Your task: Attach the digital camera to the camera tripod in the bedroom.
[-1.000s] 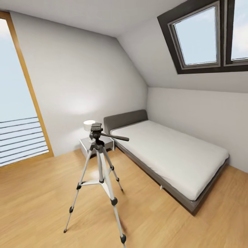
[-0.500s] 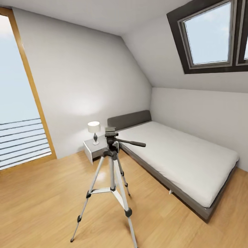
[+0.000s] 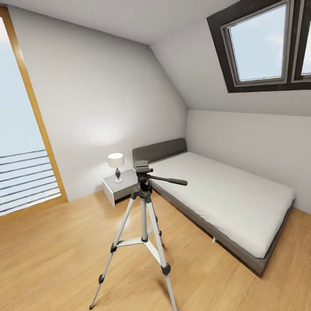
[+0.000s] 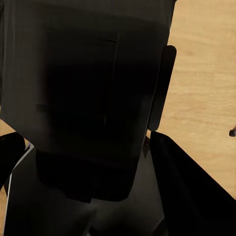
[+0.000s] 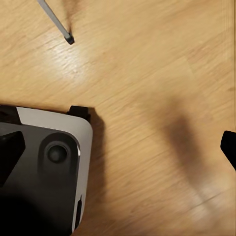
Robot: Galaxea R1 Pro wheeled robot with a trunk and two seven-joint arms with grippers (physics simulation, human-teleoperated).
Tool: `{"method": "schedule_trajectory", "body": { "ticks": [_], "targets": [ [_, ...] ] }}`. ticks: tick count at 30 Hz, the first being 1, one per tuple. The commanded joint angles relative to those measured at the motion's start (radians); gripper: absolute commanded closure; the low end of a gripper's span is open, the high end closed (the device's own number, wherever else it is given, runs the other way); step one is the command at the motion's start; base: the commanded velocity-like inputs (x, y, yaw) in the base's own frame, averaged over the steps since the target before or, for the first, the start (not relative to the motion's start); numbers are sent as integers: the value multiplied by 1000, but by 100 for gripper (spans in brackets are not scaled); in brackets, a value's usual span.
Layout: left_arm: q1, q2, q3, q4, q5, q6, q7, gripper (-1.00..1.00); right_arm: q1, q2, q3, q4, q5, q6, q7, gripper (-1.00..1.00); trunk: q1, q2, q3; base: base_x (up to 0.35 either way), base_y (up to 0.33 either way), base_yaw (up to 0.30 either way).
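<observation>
The camera tripod [image 3: 144, 216] stands on the light wood floor in the middle of the bedroom. Its silver legs are spread, its black pan head [image 3: 142, 166] is bare, and its long handle [image 3: 169, 180] points right toward the bed. In the left wrist view a big black body, apparently the digital camera [image 4: 83, 98], sits close against the lens between the dark fingers [image 4: 191, 191] of my left gripper [image 4: 93, 162], which is shut on it. No red button shows. My right gripper [image 5: 118, 147] hangs open over the floor, near one tripod foot [image 5: 69, 38].
The low grey bed [image 3: 224, 194] with its white mattress lies along the right wall. A white nightstand [image 3: 116, 186] with a small lamp [image 3: 115, 164] stands behind the tripod. A tall wood-framed window [image 3: 21, 142] is at left, a skylight [image 3: 259, 43] at upper right. My base [image 5: 44, 167] shows below the right gripper.
The whole head view has shifted as the robot moved. The tripod now looks slightly nearer, with the lamp to its left. The tripod itself has not moved.
</observation>
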Motion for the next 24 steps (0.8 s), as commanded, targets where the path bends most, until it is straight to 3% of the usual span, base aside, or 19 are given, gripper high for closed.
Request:
{"method": "schedule_trajectory", "body": {
  "ticks": [1, 11, 24],
  "targets": [
    [0, 0, -9, 0, 5, -2, 1, 100, -1, 0, -8, 2, 8, 1, 1, -100, 0, -1, 0, 3, 11, -19],
    [0, -6, -9, 0, 5, -3, 4, 100, -1, 5, -7, 2, 8, 3, -8, -100, 0, -1, 0, 1, 2, 23],
    [0, -7, -9, 0, 5, -3, 4, 100, -1, 5, -7, 2, 8, 4, -8, -100, 0, -1, 0, 0, 0, 221]
  ]
}}
